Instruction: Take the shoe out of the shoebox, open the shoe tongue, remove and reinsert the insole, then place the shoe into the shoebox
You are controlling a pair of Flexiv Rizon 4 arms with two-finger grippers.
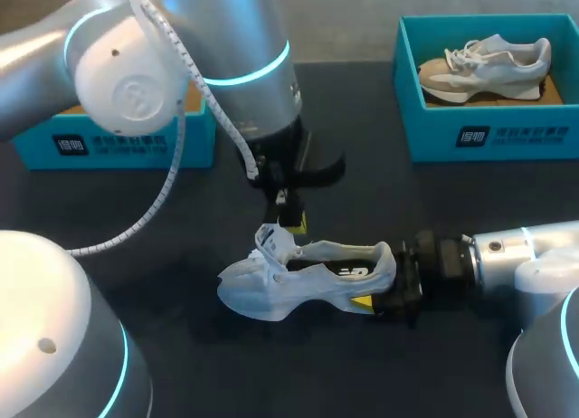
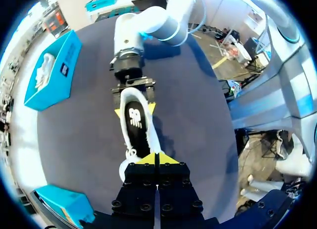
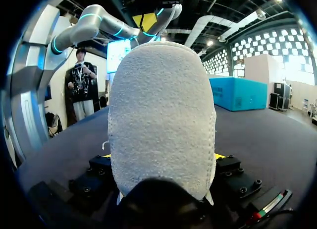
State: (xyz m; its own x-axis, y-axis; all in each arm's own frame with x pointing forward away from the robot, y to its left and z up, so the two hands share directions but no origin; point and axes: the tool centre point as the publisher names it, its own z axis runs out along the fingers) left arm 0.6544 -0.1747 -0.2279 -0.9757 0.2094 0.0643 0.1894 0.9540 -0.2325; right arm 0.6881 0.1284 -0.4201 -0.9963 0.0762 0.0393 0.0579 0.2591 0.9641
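A white shoe [image 1: 308, 278] stands upright on the dark table, toe toward my left. My right gripper [image 1: 380, 296] comes in from the right and is shut on the heel, one yellow tip on each side. In the right wrist view the heel [image 3: 161, 120] fills the space between the fingers. My left gripper [image 1: 293, 223] hangs just above the raised tongue [image 1: 270, 242], fingers shut. Seen from the left wrist, its yellow tips [image 2: 155, 158] are pressed together over the laced front of the shoe [image 2: 136, 125], with nothing visible between them. The dark insole shows in the shoe's opening.
A teal shoebox [image 1: 488, 133] at the back right holds a second pale shoe [image 1: 488, 65]. Another teal box [image 1: 118, 142] sits at the back left, partly behind my left arm. Bare table lies in front of the shoe.
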